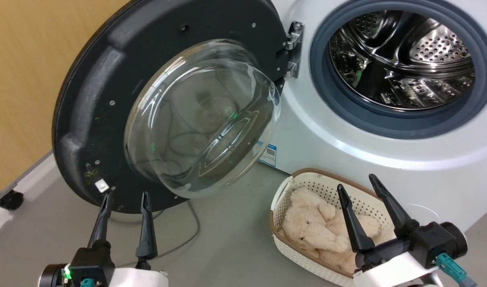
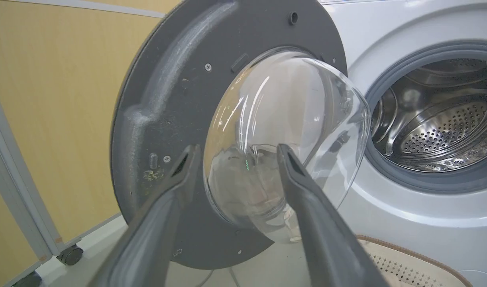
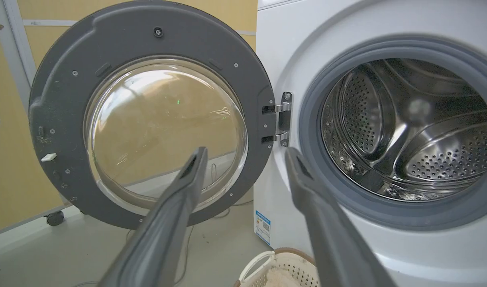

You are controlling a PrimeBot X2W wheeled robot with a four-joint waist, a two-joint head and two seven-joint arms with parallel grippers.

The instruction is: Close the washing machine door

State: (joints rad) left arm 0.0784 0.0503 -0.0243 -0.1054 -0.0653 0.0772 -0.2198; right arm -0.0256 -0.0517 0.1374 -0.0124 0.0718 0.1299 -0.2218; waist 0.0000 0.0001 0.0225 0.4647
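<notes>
The washing machine door (image 1: 88, 107) stands swung wide open to the left of the washing machine (image 1: 347, 159), its black rim and bulging glass bowl (image 1: 203, 119) facing me. It hangs on a metal hinge (image 1: 293, 48). The steel drum (image 1: 403, 59) is exposed inside the grey-blue gasket. My left gripper (image 1: 126, 199) is open, its tips in front of the door's lower part. My right gripper (image 1: 357, 183) is open above the basket. The door (image 2: 163, 103) and drum (image 2: 438, 119) show past the left fingers; the door (image 3: 56, 103) and drum (image 3: 411, 131) show past the right fingers.
A white basket (image 1: 283, 191) of beige plush (image 1: 311, 223) sits on the grey floor before the machine. A grey cable (image 1: 187, 235) lies under the door. A yellow wall panel (image 1: 24, 79) with a castor (image 1: 10, 199) stands at the left. A blue label sticker (image 1: 268, 154) marks the machine front.
</notes>
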